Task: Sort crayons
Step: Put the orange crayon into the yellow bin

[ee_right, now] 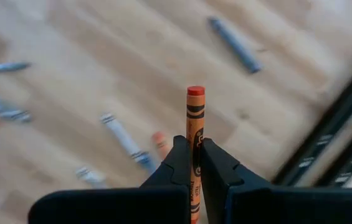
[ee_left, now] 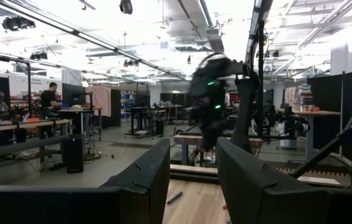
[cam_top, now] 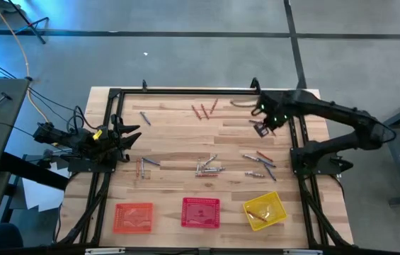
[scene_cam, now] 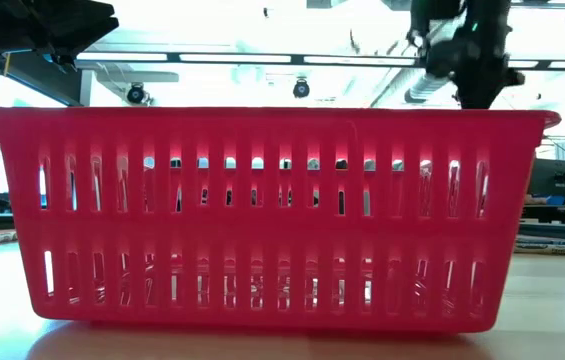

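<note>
**R gripper pinching an orange crayon above the far right of the table**

R gripper [ee_right: 192, 163] is squeezing a reddish-orange crayon [ee_right: 195, 124] between its two dark fingers [ee_right: 171, 169], tip sticking out past them, paper wrapper w/ black bands showing. From above, that gripper [cam_top: 262, 127] is hanging over the far right part of the wooden table [cam_top: 171, 142], arm reaching in from the right side frame.

Below it, blurred in the wrist cam, loose crayons are lying on the wood: a grey one [ee_right: 234, 43] off alone, a grey-silver one [ee_right: 123, 142] nearer the fingers.

Overhead view: a small group of reddish crayons [cam_top: 203, 110] is sitting near the far edge, a grey-silver cluster [cam_top: 209, 167] mid-table, another mixed bunch [cam_top: 260, 163] to its right, a couple more [cam_top: 144, 167] on the left side and a single one [cam_top: 145, 117] farther back.

Near edge is carrying three mesh baskets in a row: orange basket [cam_top: 134, 217], red basket [cam_top: 200, 212], yellow basket [cam_top: 265, 210], the yellow one tilted, w/ what looks like a crayon or two inside. Low cam is filled by the red basket's slotted wall [scene_cam: 262, 215].

L gripper [cam_top: 130, 134] is waiting at the left edge of the table, fingers [ee_left: 147, 180] spread apart, nothing between them. Room behind: a person [ee_left: 50, 96] standing at a bench far off.
</note>
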{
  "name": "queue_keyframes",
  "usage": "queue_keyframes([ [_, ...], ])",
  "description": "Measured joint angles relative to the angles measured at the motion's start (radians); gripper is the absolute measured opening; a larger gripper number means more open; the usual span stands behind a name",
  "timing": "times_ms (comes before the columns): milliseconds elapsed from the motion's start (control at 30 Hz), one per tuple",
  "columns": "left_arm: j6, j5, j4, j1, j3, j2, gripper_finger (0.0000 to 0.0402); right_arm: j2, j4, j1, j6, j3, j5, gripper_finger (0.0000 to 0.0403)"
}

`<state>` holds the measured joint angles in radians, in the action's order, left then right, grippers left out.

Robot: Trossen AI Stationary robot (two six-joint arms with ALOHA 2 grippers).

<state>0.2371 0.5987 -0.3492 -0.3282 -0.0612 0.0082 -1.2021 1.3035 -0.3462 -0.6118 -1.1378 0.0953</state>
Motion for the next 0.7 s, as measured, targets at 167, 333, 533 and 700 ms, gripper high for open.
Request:
queue_keyframes([
  [167,-0.001,0.0,0.0,0.0,0.0,0.0,0.0117,0.033,-0.002,0.274,-0.252,-0.001,0.0,0.0001],
  [333,-0.001,0.0,0.0,0.0,0.0,0.0,0.0117,-0.006,-0.029,0.557,-0.502,-0.001,-0.005,0.0001],
  [533,-0.003,0.0,0.008,0.0,0.0,0.0,0.0117,-0.093,-0.16,0.826,-0.716,-0.002,-0.052,0.0],
  [700,-0.027,0.016,0.013,0.0,0.0,0.0,0.0117,-0.18,-0.269,0.961,-0.819,-0.002,-0.08,0.0],
])
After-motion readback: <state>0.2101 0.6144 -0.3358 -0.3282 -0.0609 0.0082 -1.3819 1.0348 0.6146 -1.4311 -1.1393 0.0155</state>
